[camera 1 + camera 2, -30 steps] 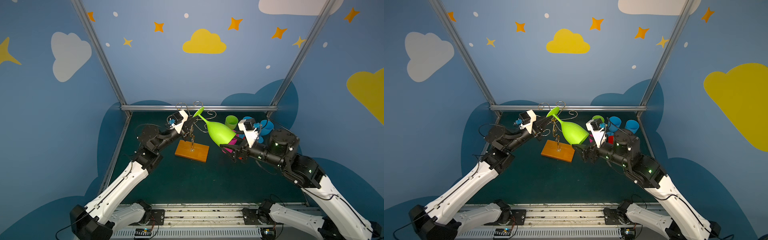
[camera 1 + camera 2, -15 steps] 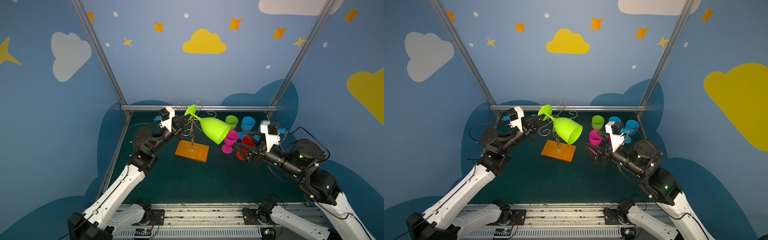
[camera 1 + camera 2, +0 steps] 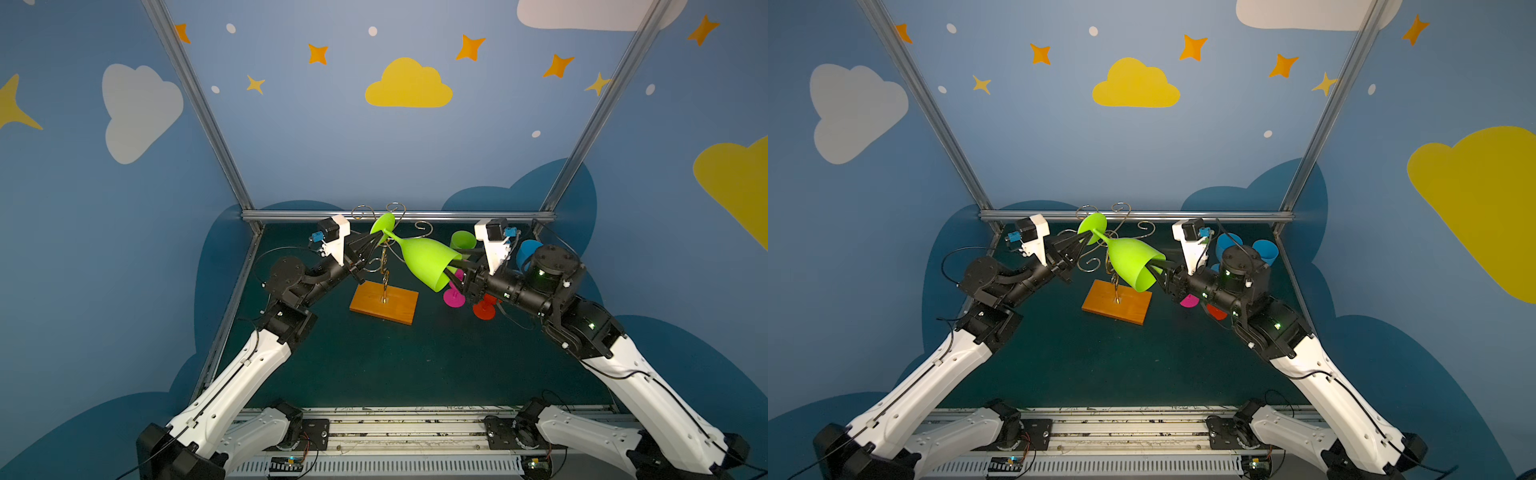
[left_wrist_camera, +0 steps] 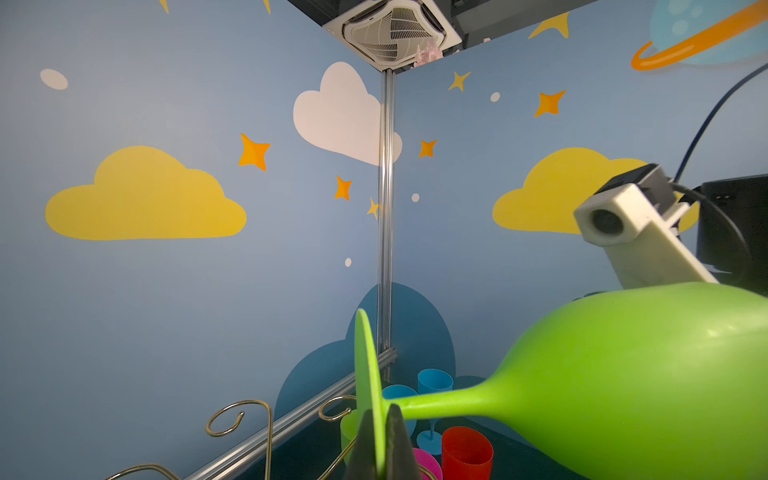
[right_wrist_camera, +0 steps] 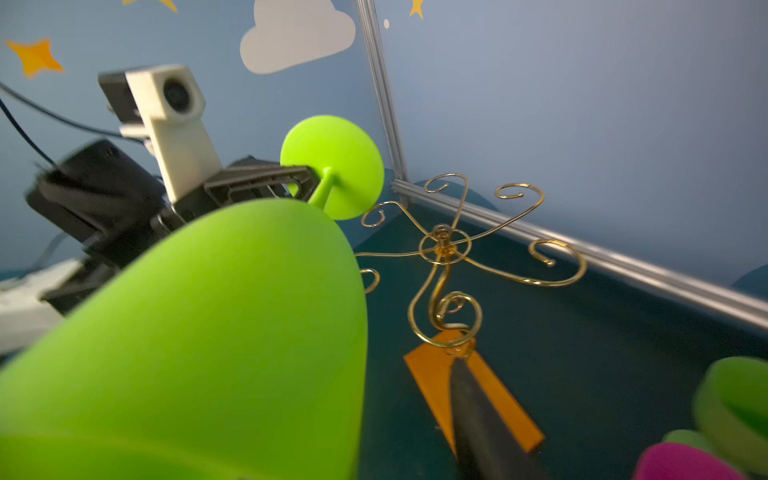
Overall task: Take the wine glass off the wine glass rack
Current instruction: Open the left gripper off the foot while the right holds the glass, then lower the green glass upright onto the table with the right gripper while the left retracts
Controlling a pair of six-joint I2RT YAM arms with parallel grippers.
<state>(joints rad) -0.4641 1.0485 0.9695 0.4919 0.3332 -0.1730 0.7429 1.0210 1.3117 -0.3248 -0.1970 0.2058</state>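
The right claw (image 3: pixel 455 268) has swung back in from the right to the mouth of the green wine glass (image 3: pixel 424 259), one finger (image 3: pixel 1158 259) over the rim, and I cannot tell if it squeezes. The left claw (image 4: pixel 379 415) is pinched tight on the glass's foot, so the glass hangs tipped on its side in the middle of both top views, foot just beside the gold curls of the wine glass rack (image 3: pixel 399 307). A pink cup (image 3: pixel 454 297) and a red cup (image 3: pixel 484 311) sit lower right
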